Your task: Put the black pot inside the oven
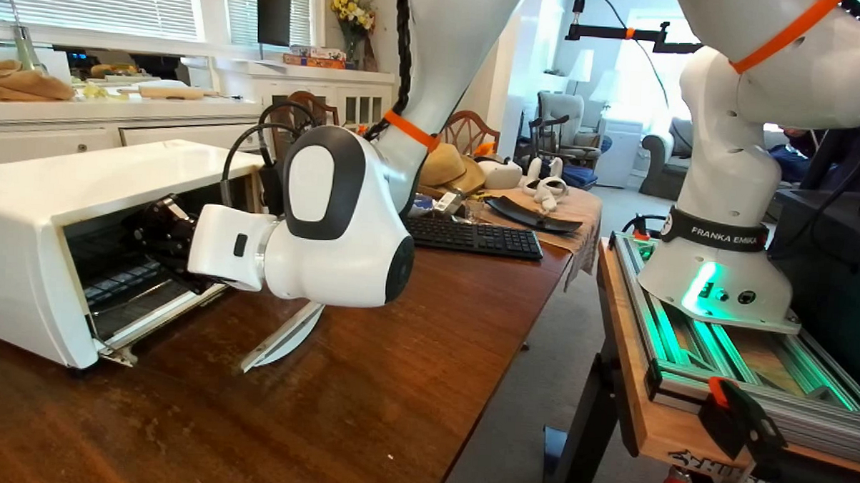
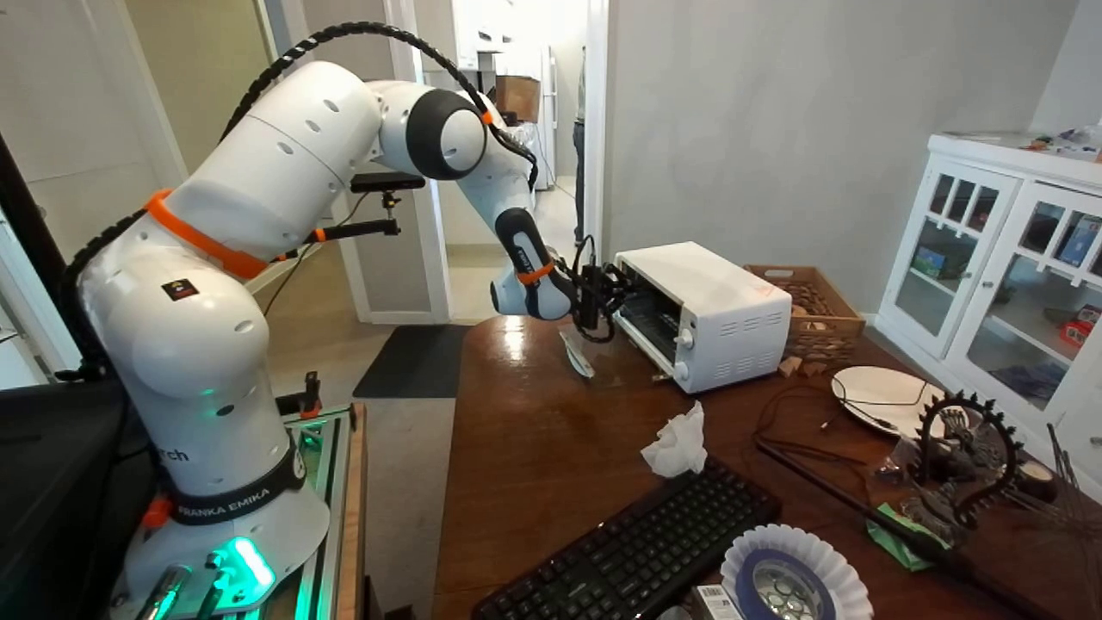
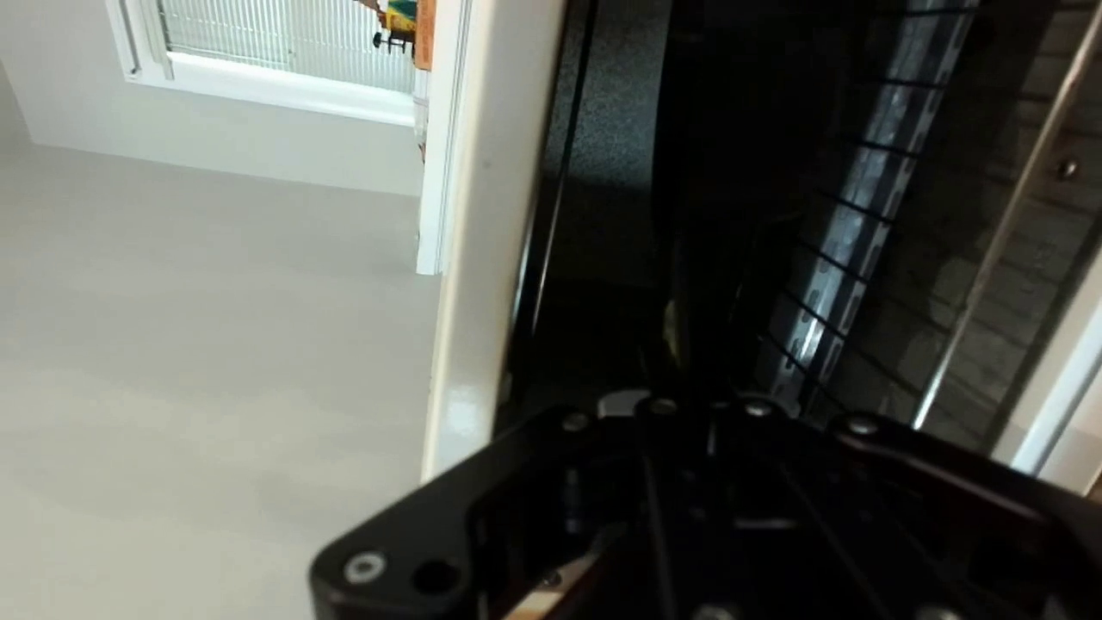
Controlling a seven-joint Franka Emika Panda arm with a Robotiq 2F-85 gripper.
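Nearest the wrist camera is the black two-fingered metal tool (image 3: 702,409), which reaches into the open front of the white boxy countertop oven (image 2: 732,340). Its jaws stand close together; they most likely grasp something, but what it is cannot be determined, the tips merging with the dark interior. Whether the black pot is inside the oven cannot be determined for the same reason.

The oven stands on the brown polished wooden tabletop (image 1: 367,389). Its pale-edged glass door (image 1: 272,347) is lowered before the opening. Within the oven are a thin dark wire rack (image 3: 861,207) and, toward the opening's edge, a slim metallic rod (image 3: 990,258).

A white jointed robot arm (image 2: 275,172) carries the tool; in both exterior views its wrist is directly in front of the oven. The arm's green-lit base (image 1: 730,263) stands on a wooden-topped bench (image 1: 628,348) well apart from the oven.

Just behind the oven is a brown woven basket (image 2: 826,340). A round white plate (image 2: 865,387) lies near the oven's vented side. Off that same side lies a crumpled white tissue (image 2: 676,443), closer to the oven than the long black keyboard (image 2: 628,551). A white fluted dish (image 2: 852,577) is farther from the oven, beside the keyboard.
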